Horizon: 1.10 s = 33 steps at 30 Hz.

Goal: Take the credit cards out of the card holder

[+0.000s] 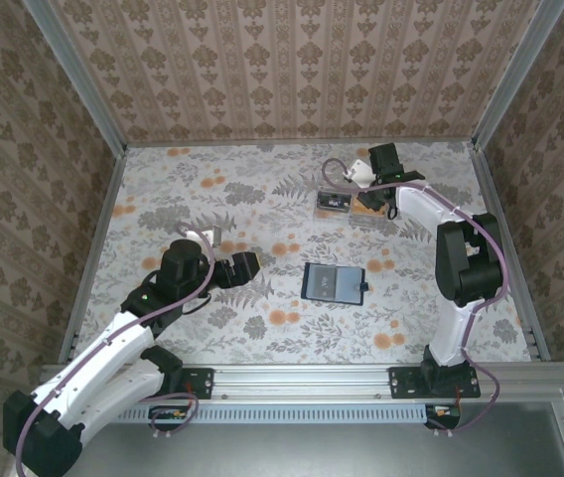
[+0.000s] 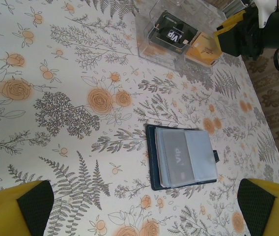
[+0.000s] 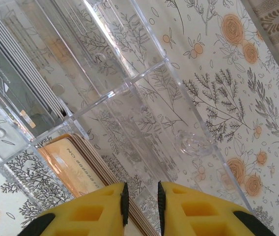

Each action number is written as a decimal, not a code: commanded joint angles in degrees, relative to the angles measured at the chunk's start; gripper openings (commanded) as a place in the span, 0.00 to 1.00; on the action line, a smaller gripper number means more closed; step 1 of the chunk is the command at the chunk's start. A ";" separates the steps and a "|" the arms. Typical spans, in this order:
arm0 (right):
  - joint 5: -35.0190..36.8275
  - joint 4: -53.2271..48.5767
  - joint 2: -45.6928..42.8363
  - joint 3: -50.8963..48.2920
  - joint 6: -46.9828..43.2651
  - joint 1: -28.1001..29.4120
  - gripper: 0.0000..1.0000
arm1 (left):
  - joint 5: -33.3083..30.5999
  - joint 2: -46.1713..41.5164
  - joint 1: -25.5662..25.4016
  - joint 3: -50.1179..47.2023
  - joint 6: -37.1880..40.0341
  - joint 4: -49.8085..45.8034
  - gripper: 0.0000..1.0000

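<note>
The card holder lies open on the floral table, navy rim round greyish sleeves, its small dark tab on the right edge. In the left wrist view the card holder shows a grey card marked VIP in its top clear sleeve. My left gripper hovers to the holder's left, open wide, its yellow fingers empty in the bottom corners. My right gripper hangs at the far clear box. Its jaws stand a narrow gap apart over a clear wall, with no card between them.
The clear box holds dark cards in one compartment and a stack of tan cards in another. In the left wrist view the box sits beyond the holder, with the right arm beside it. Patterned walls enclose the table.
</note>
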 commanded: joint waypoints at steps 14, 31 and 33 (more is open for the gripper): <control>2.69 5.20 -10.71 -1.98 15.33 -0.64 0.33 | 0.51 -0.32 0.46 -0.59 -0.13 -0.28 1.00; -7.44 2.46 -48.76 -34.72 63.07 4.40 0.27 | 5.21 10.55 -0.40 1.65 -1.58 3.40 0.94; -7.15 2.51 -53.27 -39.40 65.79 7.01 0.26 | 4.98 13.05 -1.78 2.13 -2.22 4.84 0.89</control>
